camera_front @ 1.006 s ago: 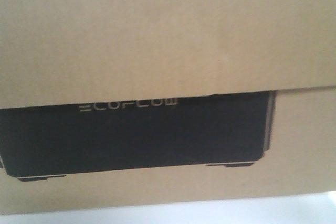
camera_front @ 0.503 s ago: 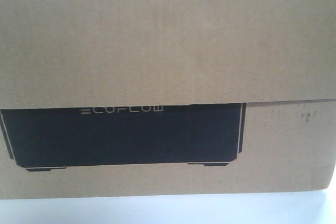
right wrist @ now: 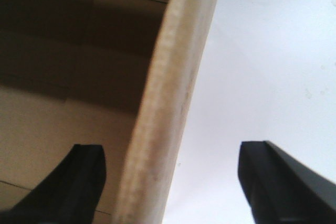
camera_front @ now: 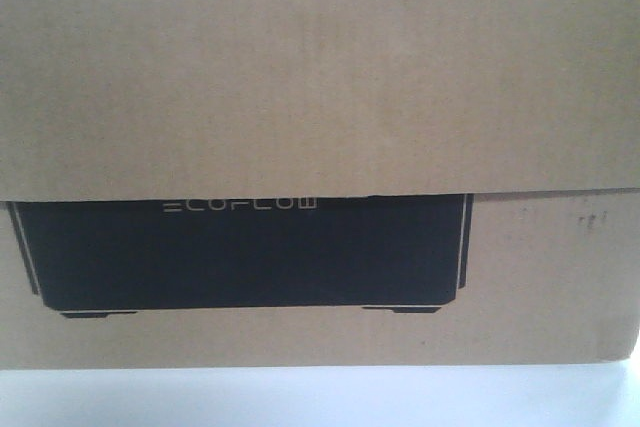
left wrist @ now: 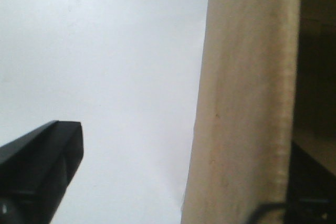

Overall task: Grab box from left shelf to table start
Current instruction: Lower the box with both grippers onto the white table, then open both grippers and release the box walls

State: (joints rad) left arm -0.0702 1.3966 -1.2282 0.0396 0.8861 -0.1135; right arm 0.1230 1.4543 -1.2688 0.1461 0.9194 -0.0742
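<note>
The brown cardboard box (camera_front: 320, 77) fills nearly the whole front view. Its lower edge meets the white table (camera_front: 320, 397), which shows only as a pale strip along the bottom. On the side facing the camera there is a black printed rectangle (camera_front: 240, 257) with thin pale lettering (camera_front: 240, 206) along its top. A plain cardboard panel overlaps the upper edge of that print. In the left wrist view, the left claw (left wrist: 181, 145) is spread wide across an upright cardboard edge of the box. One black finger (left wrist: 42, 166) hangs over the white table, well apart from the cardboard. The other (left wrist: 312, 182) sits in the dark space on the far side of that edge. In the right wrist view, the right claw (right wrist: 176, 166) is likewise spread across a cardboard edge. One finger (right wrist: 79, 182) is over the brown inside of the box, near the edge. The other (right wrist: 278, 182) is out over the table, with bare white between it and the cardboard. Neither claw is clamped on anything.
</note>
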